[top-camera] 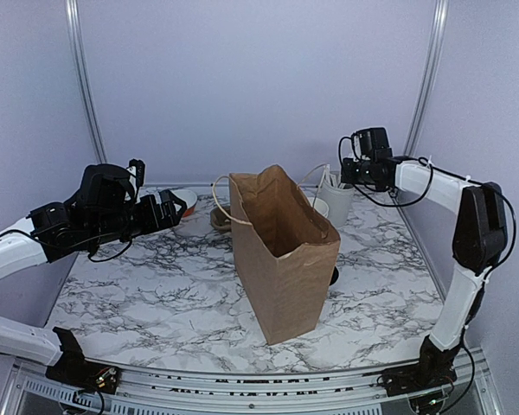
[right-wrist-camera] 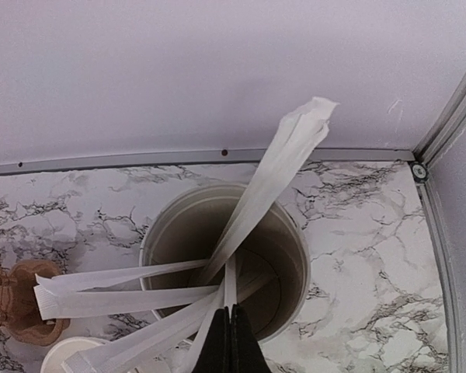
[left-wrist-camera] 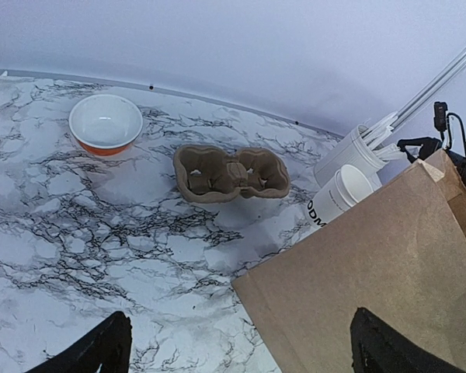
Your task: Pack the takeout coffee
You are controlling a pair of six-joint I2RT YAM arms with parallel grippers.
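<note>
The takeout coffee cup (left-wrist-camera: 335,200), white with dark lettering near its base, stands behind the brown paper bag (top-camera: 285,251); its rim shows in the top view (top-camera: 318,206) and in the right wrist view (right-wrist-camera: 68,354). A dark round shape (top-camera: 333,277), perhaps the black lid, peeks out at the bag's right side. My left gripper (left-wrist-camera: 245,359) is open and empty, held high left of the bag. My right gripper (right-wrist-camera: 231,342) is over the white cup of stirrers (right-wrist-camera: 225,256), shut on a thin white stirrer (right-wrist-camera: 231,284).
The brown pulp cup carrier (left-wrist-camera: 231,172) lies behind the bag. An orange bowl with a white inside (left-wrist-camera: 105,123) sits at the back left. The open bag stands upright mid-table. The back wall and the corner post (right-wrist-camera: 450,116) are close behind the stirrer cup.
</note>
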